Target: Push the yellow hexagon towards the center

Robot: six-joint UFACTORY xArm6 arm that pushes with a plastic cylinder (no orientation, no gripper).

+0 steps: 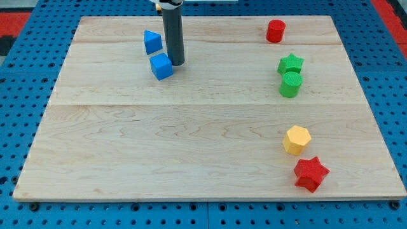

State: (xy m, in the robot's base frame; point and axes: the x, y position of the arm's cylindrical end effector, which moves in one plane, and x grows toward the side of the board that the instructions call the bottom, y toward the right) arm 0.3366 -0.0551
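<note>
The yellow hexagon [296, 139] sits on the wooden board [191, 140] at the view's lower right, just above a red star [311, 173]. My tip [177, 63] rests on the board at the view's upper left, far from the hexagon. It is right beside a blue cube [161, 66], on that cube's right, and close to a second blue block [152, 42] of unclear shape just above and left.
A red cylinder [275, 30] stands at the view's top right. A green star [290, 63] and a green cylinder [290, 83] sit touching, one below the other, at the right. Blue pegboard surrounds the board.
</note>
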